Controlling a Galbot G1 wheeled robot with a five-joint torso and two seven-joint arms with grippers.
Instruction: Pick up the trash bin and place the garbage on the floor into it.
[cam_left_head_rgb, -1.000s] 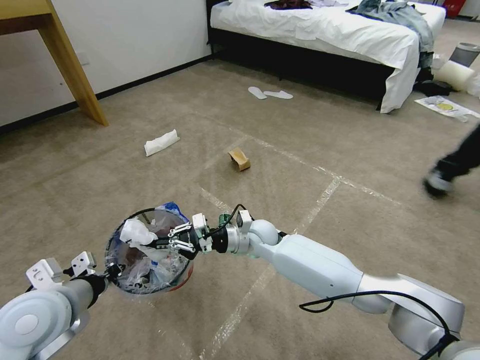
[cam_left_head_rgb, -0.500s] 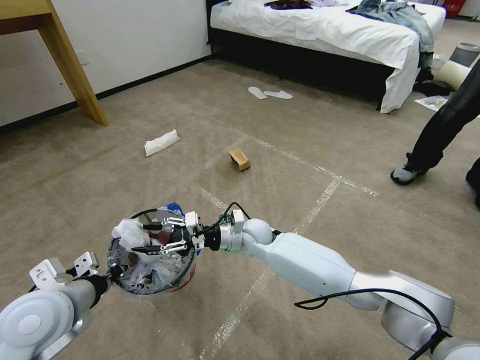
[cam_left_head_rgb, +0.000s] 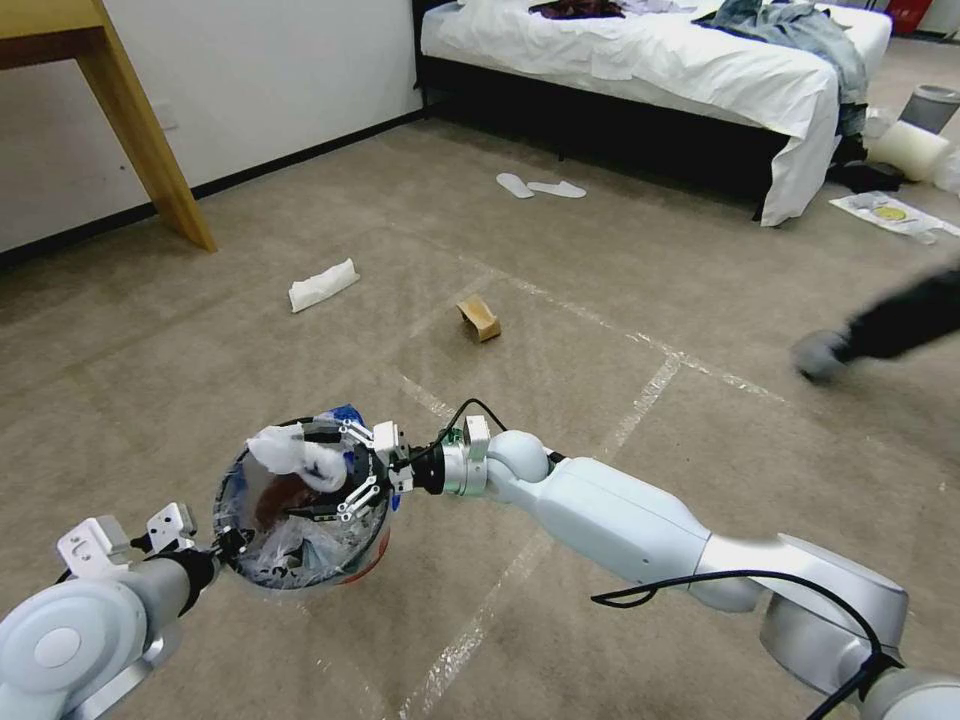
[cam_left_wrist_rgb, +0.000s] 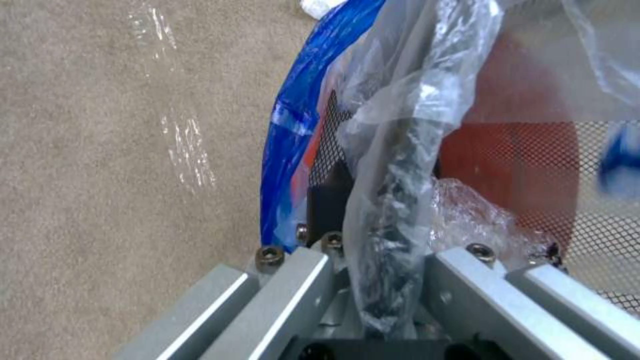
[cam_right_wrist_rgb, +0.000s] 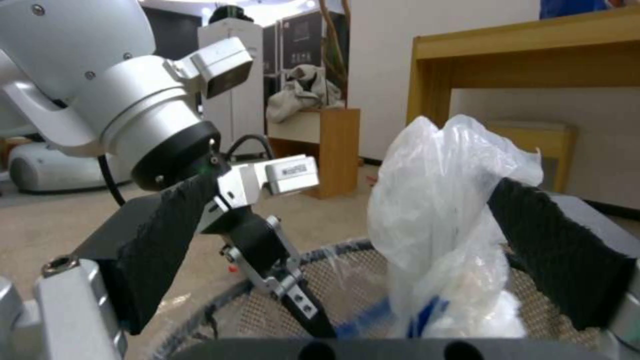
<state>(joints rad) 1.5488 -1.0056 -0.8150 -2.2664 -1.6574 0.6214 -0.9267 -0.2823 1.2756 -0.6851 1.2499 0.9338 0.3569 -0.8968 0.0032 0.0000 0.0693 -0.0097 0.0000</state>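
left gripper (cam_left_head_rgb: 215, 548): clamped on the near rim of the trash bin (cam_left_head_rgb: 300, 500), which it holds up off the floor (cam_left_head_rgb: 560, 330); same spot as a second ago.

right gripper (cam_left_head_rgb: 335, 470): over the far side of the bin mouth. It was pinched shut a second ago; now the jaws are spread wide.

white bag wad (cam_left_head_rgb: 295, 452): sits at the bin's far rim between the open fingers. Looks let go, though I can't tell if one pad is touching it.

what that means: this piece is basically dropped in.

left to do: brown carton (cam_left_head_rgb: 479, 318) and white tissue (cam_left_head_rgb: 322, 285) lie further out on the carpet.
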